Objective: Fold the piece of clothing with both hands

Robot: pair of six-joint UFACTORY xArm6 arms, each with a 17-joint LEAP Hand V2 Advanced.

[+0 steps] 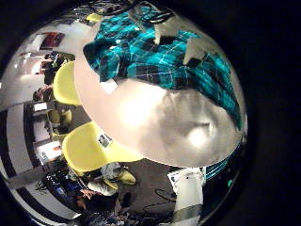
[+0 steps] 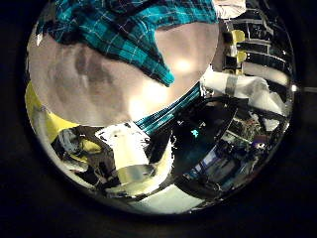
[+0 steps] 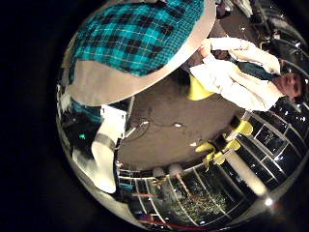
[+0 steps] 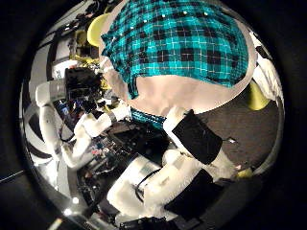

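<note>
On the round table (image 4: 182,96), clear of either hand's fingers, lies the plaid shirt (image 4: 177,43), rumpled. Finger spread: cannot tell for either hand. Soft, light cloth, probably limp; best pinched at hem corners.

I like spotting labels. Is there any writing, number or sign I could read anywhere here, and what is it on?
None can be read.
The white tag on the plaid shirt: too small to read.
The table: no print shows.
</note>
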